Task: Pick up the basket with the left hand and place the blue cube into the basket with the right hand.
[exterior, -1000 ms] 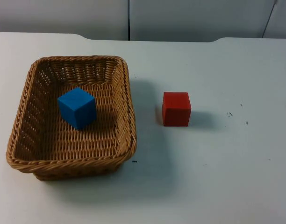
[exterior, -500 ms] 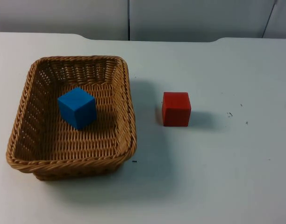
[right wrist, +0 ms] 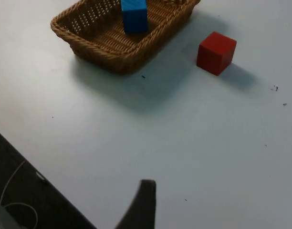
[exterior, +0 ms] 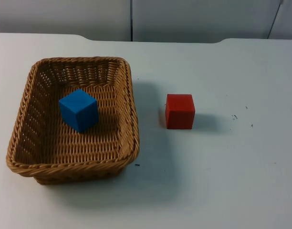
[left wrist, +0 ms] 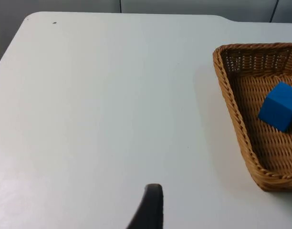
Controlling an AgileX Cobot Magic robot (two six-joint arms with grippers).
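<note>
A woven wicker basket (exterior: 131,109) stands on the white table at the left. A blue cube (exterior: 79,109) lies inside it, a little behind the middle. In the left wrist view the basket (left wrist: 232,109) with the blue cube (left wrist: 281,106) is off to one side; my left gripper (left wrist: 151,207) hangs over bare table, well apart from the rim. My right gripper (right wrist: 141,202) hovers near the table's edge, far from the basket (right wrist: 112,55) and the blue cube (right wrist: 134,14). Neither gripper holds anything that I can see.
A red cube (exterior: 180,111) sits on the table right of the basket, also seen as the red cube (right wrist: 216,52) in the right wrist view. The grey partition wall (exterior: 184,19) closes the far side. The table's edge (right wrist: 41,176) runs close by the right gripper.
</note>
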